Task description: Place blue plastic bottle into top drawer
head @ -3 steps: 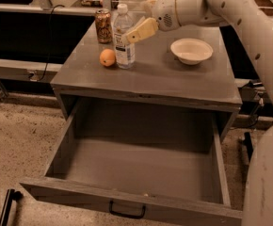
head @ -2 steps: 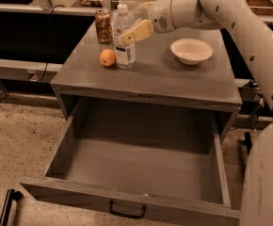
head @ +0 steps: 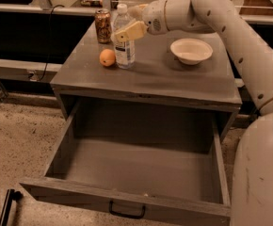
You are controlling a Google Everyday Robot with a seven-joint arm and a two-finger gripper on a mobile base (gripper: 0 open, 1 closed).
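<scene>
The blue plastic bottle (head: pixel 124 51), clear and ribbed with a white cap and label, stands upright at the back left of the cabinet top (head: pixel 164 81). My gripper (head: pixel 129 23) reaches in from the right at the bottle's upper half. It is open, with one beige finger (head: pixel 132 31) across the front of the bottle and the other behind it. The top drawer (head: pixel 70 194) is pulled fully out below, grey, with a dark handle (head: pixel 126 211) on its front panel. Nothing lies in the drawer.
A brown patterned can (head: pixel 103 26) stands just behind and left of the bottle. An orange (head: pixel 107 57) lies touching the bottle's left side. A white bowl (head: pixel 191 50) sits at the right of the top. My arm spans the right side.
My gripper has moved left and slightly down, from just right of the bottle to around its upper half. The bottle, can, orange and bowl have not moved.
</scene>
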